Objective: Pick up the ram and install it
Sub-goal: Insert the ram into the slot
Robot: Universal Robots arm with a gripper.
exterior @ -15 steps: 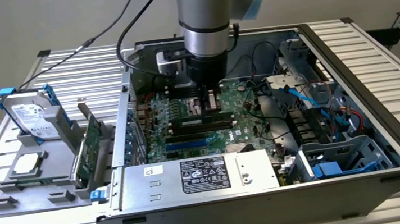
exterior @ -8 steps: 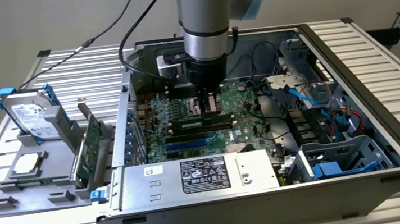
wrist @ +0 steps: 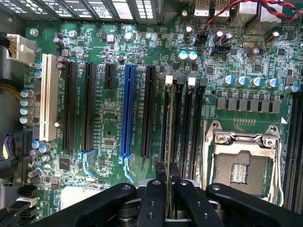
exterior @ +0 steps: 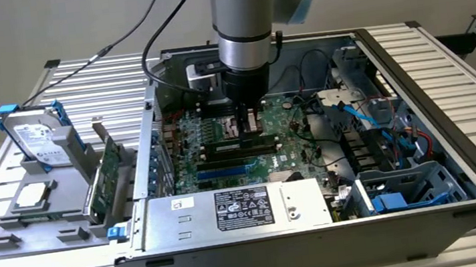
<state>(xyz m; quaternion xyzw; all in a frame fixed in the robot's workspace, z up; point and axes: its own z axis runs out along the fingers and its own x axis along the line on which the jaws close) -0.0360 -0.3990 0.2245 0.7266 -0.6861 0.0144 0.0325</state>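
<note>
The gripper (wrist: 167,169), its fingers nearly together, pinches the ram (wrist: 166,137) edge-on at mid-length, just above the memory slots (wrist: 182,123) beside the processor socket (wrist: 241,165). The ram looks light, stiff, thin and probably fragile, so it is best held by its flat faces, clear of the contacts.

Thin ram (wrist: 166,142) edge-on, upright, pinched between fingers (wrist: 154,198)

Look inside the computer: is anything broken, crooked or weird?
Nothing looks broken, spilled or crooked. One odd bit: the square metal socket on the green motherboard sits empty, no chip in it. The tool grips the thin ram in line with the long slots.
</note>
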